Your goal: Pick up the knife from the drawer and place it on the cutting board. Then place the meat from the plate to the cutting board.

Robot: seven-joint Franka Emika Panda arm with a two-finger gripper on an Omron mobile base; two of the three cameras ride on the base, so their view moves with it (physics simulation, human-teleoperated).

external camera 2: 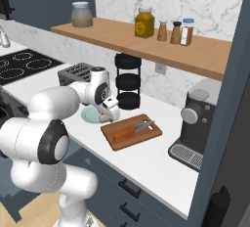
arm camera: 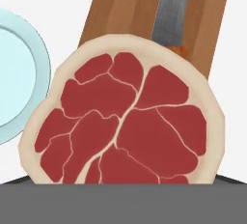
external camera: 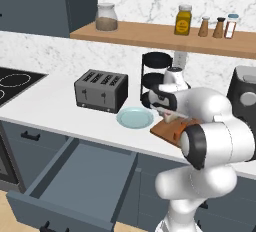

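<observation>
The drawer point(external camera: 82, 173) stands pulled out below the counter point(external camera 2: 161, 165), its grey inside bare. On the counter the cutting board point(external camera 2: 140, 138) lies flat, and the plate point(external camera: 135, 117) sits just beside its near end with nothing on it.

The gripper point(external camera 2: 108, 113) hangs low over the gap between plate and board. The knife point(external camera 2: 133, 129) lies lengthwise on the board, orange-brown handle toward the counter's front edge, blade toward the slot handle.

The meat point(arm camera: 125, 121) hangs close under the hand camera, clear of the plate and partly over the near corner of the board. The fingertips are hidden behind it, so the grip itself is not visible, but it looks as if the jaws are clamped on the steak's near rim.

As a judgement, the steak is light, soft and slick: a raw cut with a pale fat rim that gives under pressure and may slide or sag in a hard pinch. The best hold is across its thickest part through the middle, so it hangs level. A hold on the fat rim alone could squeeze out. It should go down on the bare wood beside the knife, released low so it does not flop onto the blade.
</observation>
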